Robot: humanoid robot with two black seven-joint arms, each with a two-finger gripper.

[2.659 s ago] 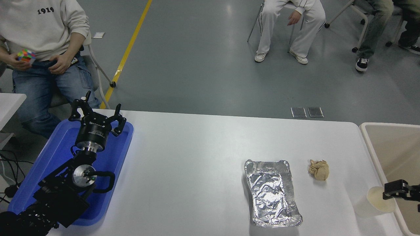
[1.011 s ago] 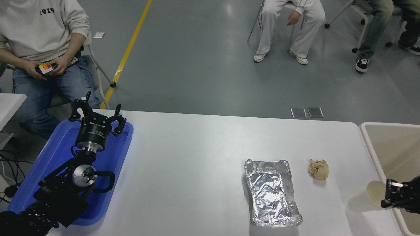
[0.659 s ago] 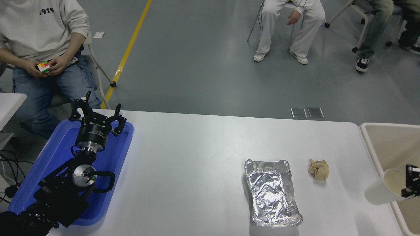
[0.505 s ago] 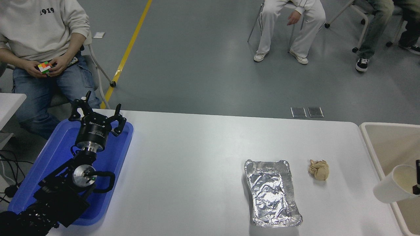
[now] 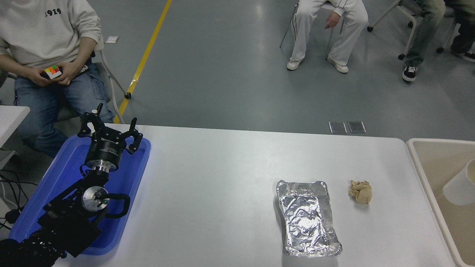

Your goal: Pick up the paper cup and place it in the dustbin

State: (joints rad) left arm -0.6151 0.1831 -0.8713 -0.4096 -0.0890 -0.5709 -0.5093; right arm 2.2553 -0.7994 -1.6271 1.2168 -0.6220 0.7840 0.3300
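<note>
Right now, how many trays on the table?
2. The blue tray sits at the table's left end, under the parked left gripper. The foil tray lies right of centre, beside the crumpled paper ball.

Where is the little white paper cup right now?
In the head view the paper cup is at the far right edge of the picture, over the open dustbin, past the table's right end and well right of the crumpled paper ball.

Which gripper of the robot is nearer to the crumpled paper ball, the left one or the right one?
Only the left gripper can be judged: it sits far to the left of the crumpled paper ball, over the blue tray. The right gripper is out of view.
</note>
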